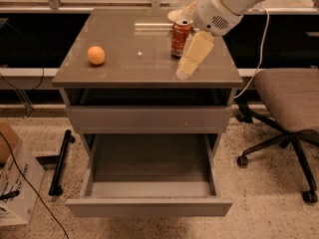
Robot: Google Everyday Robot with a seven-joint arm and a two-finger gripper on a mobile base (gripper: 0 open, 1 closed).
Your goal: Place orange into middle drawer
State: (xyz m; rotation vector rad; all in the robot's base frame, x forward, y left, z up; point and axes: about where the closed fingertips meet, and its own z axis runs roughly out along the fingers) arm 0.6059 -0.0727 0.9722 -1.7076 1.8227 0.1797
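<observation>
The orange point(96, 55) is a small round fruit lying on the left side of the grey cabinet top point(134, 63). The middle drawer point(149, 185) is pulled out wide below a closed grey drawer front, and its grey inside holds nothing. My gripper point(185, 71) is cream-coloured and hangs from the white arm point(222, 6) over the right part of the top. It points down and to the left, just in front of and right of the red soda can point(180, 38). It is far to the right of the orange and holds nothing that I can see.
A white plate point(178, 15) stands behind the can. An office chair point(289, 103) is close on the right. A cardboard box point(15, 183) and cables lie on the floor to the left. A closed drawer front point(149, 118) sits above the open drawer.
</observation>
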